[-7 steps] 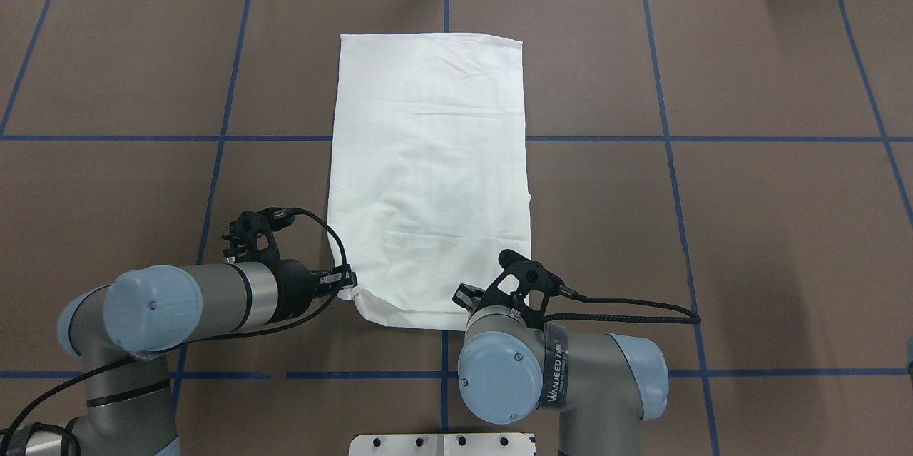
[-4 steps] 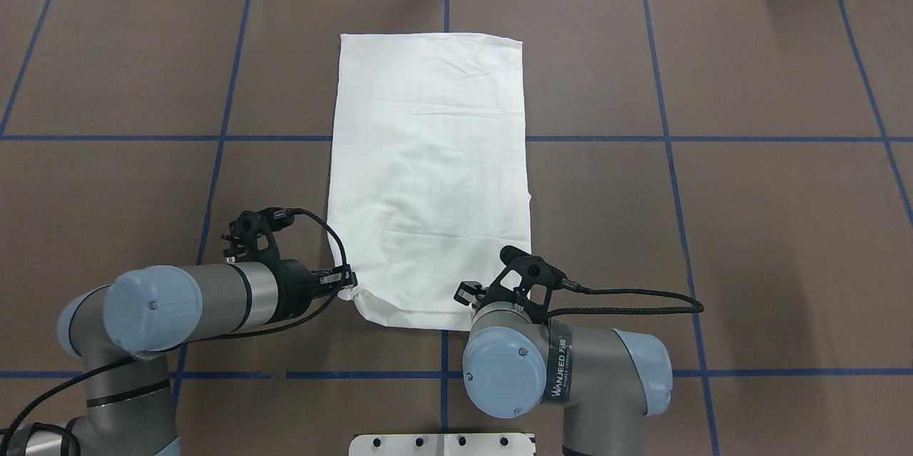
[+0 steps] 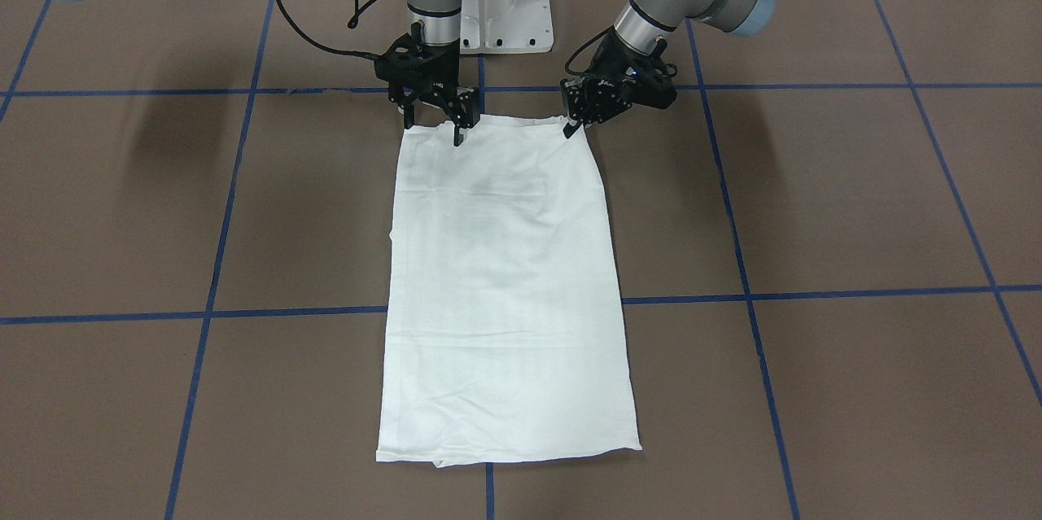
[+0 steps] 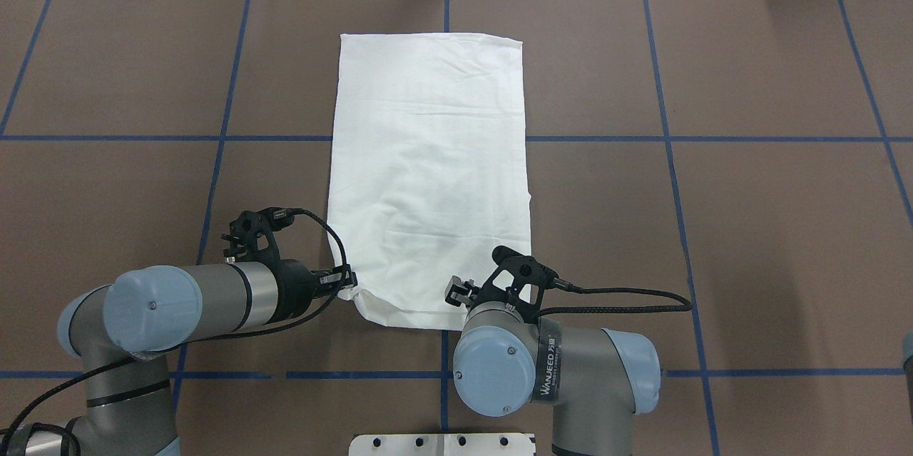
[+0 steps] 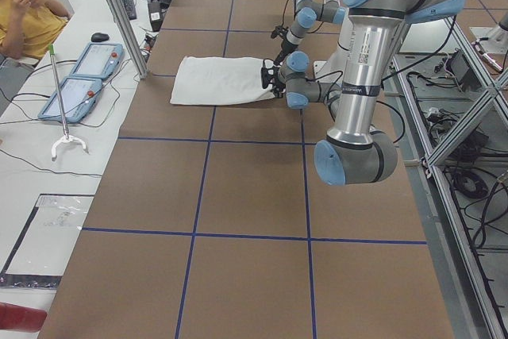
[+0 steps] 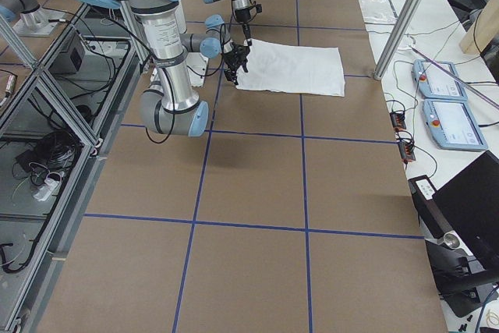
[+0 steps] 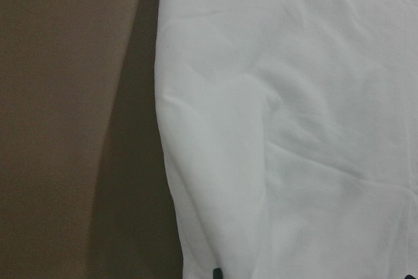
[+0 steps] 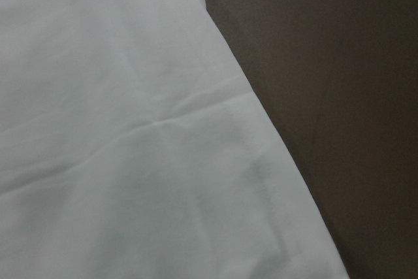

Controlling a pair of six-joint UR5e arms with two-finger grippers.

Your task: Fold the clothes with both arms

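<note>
At the robot-side edge of the table (image 3: 814, 203), in front of the white pedestal base (image 3: 505, 7), both arms are reaching down to the nearest hem of the white T-shirt (image 3: 505, 276). The right gripper (image 3: 433, 131) is standing nearly upright over its corner of that hem with its jaws spread wide. Its fingers (image 3: 457, 136) are straddling the corner, one coming down on the cloth and the other hanging at the cloth's side edge, with nothing clamped between them. The left gripper (image 3: 573, 128) is leaning in at a slant from the outer side, its tip touching the opposite hem corner, which is curling up slightly toward it. I cannot tell whether it is pinching the cloth or resting unclenched against it. From these two corners the T-shirt, folded into a long narrow rectangle, is lying flat and stretching lengthwise along the table's middle, its far hem stopping short of the far edge.
</note>
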